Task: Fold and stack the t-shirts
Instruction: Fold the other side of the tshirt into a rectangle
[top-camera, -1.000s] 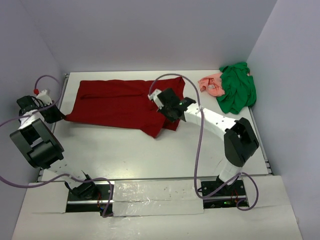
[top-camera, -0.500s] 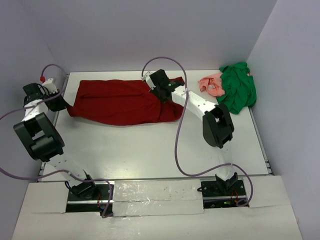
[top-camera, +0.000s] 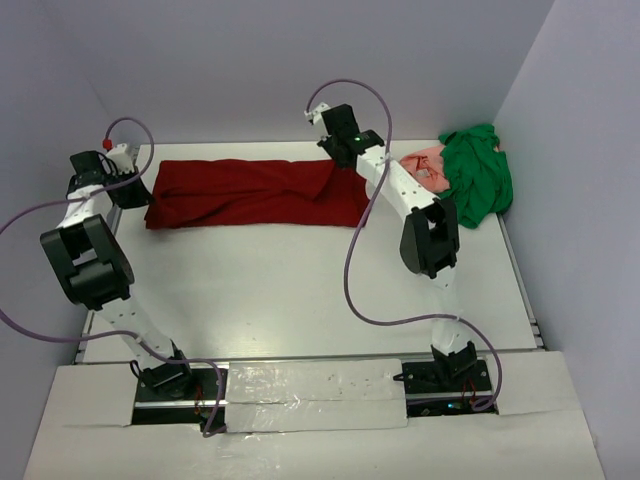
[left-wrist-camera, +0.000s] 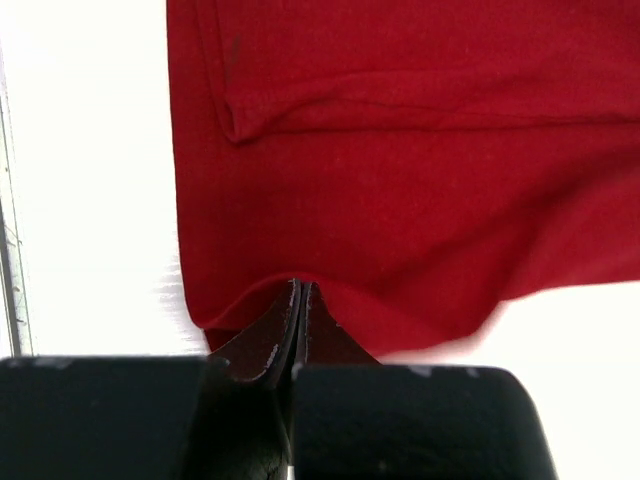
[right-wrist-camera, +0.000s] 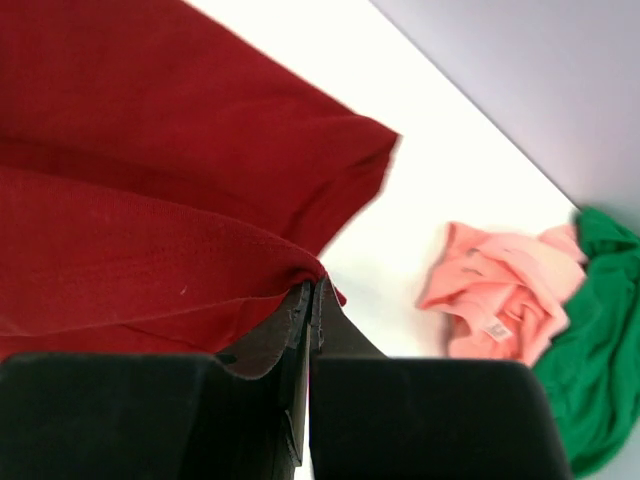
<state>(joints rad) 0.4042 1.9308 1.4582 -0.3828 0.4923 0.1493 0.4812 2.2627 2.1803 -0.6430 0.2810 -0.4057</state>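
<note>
The left gripper (left-wrist-camera: 300, 292) is clamped on the left edge of the maroon t-shirt (top-camera: 250, 195), and the right gripper (right-wrist-camera: 312, 288) on its right edge. The shirt lies folded along the far side. The pink t-shirt (top-camera: 425, 168) and green t-shirt (top-camera: 475, 182) sit far right.

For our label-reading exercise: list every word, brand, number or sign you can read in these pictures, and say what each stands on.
No text can be read.
The small white tag on the salmon-pink t-shirt: too small and blurred to read.
The maroon t-shirt and green t-shirt: no print visible.
</note>
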